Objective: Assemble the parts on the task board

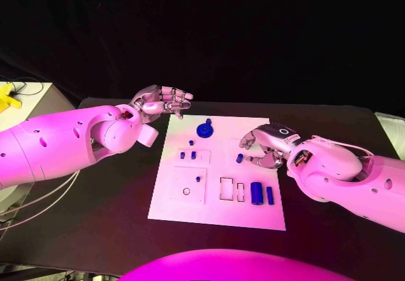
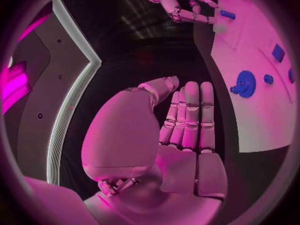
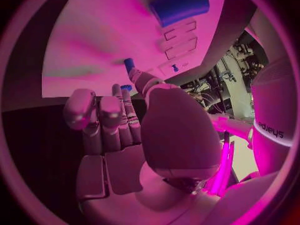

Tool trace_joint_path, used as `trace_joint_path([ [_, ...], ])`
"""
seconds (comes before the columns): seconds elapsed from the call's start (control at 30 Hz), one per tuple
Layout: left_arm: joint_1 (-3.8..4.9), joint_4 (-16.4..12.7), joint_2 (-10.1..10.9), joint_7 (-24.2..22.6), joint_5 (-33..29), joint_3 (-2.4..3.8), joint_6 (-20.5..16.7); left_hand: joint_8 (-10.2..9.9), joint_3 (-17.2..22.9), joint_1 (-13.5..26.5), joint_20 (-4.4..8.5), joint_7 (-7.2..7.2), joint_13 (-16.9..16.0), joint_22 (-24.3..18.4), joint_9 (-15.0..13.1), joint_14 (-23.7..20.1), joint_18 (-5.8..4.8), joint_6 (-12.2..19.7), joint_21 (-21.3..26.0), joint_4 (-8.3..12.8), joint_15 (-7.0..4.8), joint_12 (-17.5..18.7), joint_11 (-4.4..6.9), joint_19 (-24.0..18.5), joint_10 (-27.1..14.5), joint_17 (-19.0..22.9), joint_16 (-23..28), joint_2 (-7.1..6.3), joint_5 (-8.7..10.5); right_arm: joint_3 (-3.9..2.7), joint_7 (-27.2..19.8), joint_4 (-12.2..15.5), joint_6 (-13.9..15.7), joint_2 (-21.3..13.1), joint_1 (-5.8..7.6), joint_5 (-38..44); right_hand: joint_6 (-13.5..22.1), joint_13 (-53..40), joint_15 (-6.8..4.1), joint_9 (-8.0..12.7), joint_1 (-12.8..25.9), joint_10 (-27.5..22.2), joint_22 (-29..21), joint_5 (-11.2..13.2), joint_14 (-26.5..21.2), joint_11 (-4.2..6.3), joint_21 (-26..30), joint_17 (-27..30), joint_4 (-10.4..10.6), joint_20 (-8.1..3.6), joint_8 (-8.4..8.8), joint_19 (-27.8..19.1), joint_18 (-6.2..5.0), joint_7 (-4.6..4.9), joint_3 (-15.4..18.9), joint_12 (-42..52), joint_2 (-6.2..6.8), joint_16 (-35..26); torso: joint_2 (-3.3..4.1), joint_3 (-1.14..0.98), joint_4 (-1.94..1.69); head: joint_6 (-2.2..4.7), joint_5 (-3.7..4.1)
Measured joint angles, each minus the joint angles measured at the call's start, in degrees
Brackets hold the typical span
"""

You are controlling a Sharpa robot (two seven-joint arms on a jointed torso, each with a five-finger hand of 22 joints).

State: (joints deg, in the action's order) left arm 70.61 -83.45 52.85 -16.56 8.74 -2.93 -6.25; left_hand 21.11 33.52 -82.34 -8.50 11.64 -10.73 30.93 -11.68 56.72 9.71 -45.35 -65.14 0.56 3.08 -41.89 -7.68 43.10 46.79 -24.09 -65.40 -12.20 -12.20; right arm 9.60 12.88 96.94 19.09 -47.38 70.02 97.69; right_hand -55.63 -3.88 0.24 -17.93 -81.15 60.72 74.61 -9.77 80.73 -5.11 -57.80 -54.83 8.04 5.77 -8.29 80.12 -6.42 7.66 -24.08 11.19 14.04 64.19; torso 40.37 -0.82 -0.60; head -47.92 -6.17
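Observation:
The white task board (image 1: 218, 202) lies mid-table. On it are a blue gear (image 1: 205, 128) near the far edge, small blue pegs (image 1: 187, 156) at the left, and a thick blue cylinder (image 1: 256, 192) beside a thin blue bar (image 1: 270, 195) at the near right. My right hand (image 1: 263, 143) hangs over the board's right side part open, not yet holding the small blue peg (image 1: 240, 157) below; the peg (image 3: 129, 65) stands on the board past the thumb. My left hand (image 1: 162, 100) hovers off the board's far left corner, its fingers (image 2: 190, 115) straight and holding nothing. The gear (image 2: 245, 83) lies beside them.
Rectangular slots (image 1: 226, 188) and a small ring outline (image 1: 185, 191) mark the board's near half. A pale side table with a yellow object (image 1: 9, 96) stands at the far left. Cables (image 1: 34, 199) trail under my left arm. Black tabletop surrounds the board.

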Motion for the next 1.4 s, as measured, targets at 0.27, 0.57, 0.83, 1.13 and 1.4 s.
trace_joint_path([
  [0.27,0.0,0.0,-0.03,0.0,0.0,0.0,0.05,0.0,0.0,0.0,0.0,0.0,0.0,0.0,0.0,0.0,0.0,0.0,0.0,0.0,0.0,0.0,0.0,0.0,0.0,0.0,0.0,0.0,0.0,0.09,0.13,-0.93,-1.41,1.77,-0.12,0.08,-2.61,-0.06,-0.36,-0.34,0.0,2.69,0.34,0.0,1.16,0.4,-2.92,-1.5,1.33,-0.43,-1.0,1.24,0.0,0.22,-2.42,0.29,0.0,2.0,0.01,-0.01,0.06,-0.1,-0.03],
  [0.57,0.0,0.09,-0.11,0.0,0.0,0.0,0.09,0.0,0.0,0.0,0.0,0.0,-0.01,0.0,0.0,0.0,0.0,0.0,0.0,0.0,0.0,0.0,0.0,0.0,0.0,0.0,0.0,0.0,0.0,0.29,0.27,-2.07,-2.85,3.27,-0.43,0.09,-3.56,-0.12,-0.34,-0.52,0.0,3.45,0.34,0.0,1.78,0.62,-4.44,-3.03,1.58,-0.43,-1.45,1.86,0.74,0.1,-3.24,0.29,0.0,3.27,0.01,-0.08,0.07,-0.21,-0.01],
  [0.83,0.0,0.1,-0.11,0.01,0.0,0.0,0.11,0.0,-0.16,0.0,0.0,-0.22,0.04,-0.06,-0.01,-0.21,0.0,0.22,0.0,0.16,0.21,-0.25,-0.21,0.0,-0.21,0.0,0.0,0.0,0.0,0.41,0.5,-2.9,-3.65,3.93,-0.61,0.14,-3.96,-0.11,-0.55,-0.62,0.0,3.45,0.33,0.0,1.99,0.62,-4.67,-3.2,1.75,-0.43,-1.48,1.85,0.74,0.1,-3.68,0.28,0.0,3.5,0.01,-0.05,0.07,-0.37,-0.04],
  [1.13,0.0,0.09,-0.07,0.05,0.0,0.0,0.14,0.0,-0.16,0.0,0.0,-0.21,0.04,-0.06,-0.01,-0.21,0.0,0.21,0.0,0.16,0.21,-0.24,-0.21,0.0,-0.21,0.0,0.0,0.0,0.0,0.42,0.92,-3.56,-3.77,4.54,-0.89,0.45,-5.31,-0.1,-0.6,-1.05,-0.33,5.14,0.32,0.0,2.43,0.94,-6.22,-3.95,1.49,-0.84,-2.35,2.27,0.72,-0.22,-5.34,0.28,-0.33,4.41,0.01,-0.05,0.07,-0.47,-0.03],
  [1.4,0.0,0.06,-0.03,0.11,0.0,0.0,0.18,0.0,-0.16,0.0,0.0,-0.21,0.04,-0.06,-0.01,-0.21,0.0,0.21,0.0,0.16,0.21,-0.24,-0.21,0.0,-0.21,0.0,0.0,0.0,0.0,0.41,1.47,-3.74,-3.25,4.72,-1.1,0.99,-6.97,-0.31,-1.17,-1.88,-0.99,7.86,0.31,2.14,3.01,1.52,-8.91,-5.19,0.47,-1.45,-3.76,3.28,1.61,-0.8,-8.12,-0.63,-0.99,5.7,0.01,-0.04,0.08,-0.63,0.03],
])
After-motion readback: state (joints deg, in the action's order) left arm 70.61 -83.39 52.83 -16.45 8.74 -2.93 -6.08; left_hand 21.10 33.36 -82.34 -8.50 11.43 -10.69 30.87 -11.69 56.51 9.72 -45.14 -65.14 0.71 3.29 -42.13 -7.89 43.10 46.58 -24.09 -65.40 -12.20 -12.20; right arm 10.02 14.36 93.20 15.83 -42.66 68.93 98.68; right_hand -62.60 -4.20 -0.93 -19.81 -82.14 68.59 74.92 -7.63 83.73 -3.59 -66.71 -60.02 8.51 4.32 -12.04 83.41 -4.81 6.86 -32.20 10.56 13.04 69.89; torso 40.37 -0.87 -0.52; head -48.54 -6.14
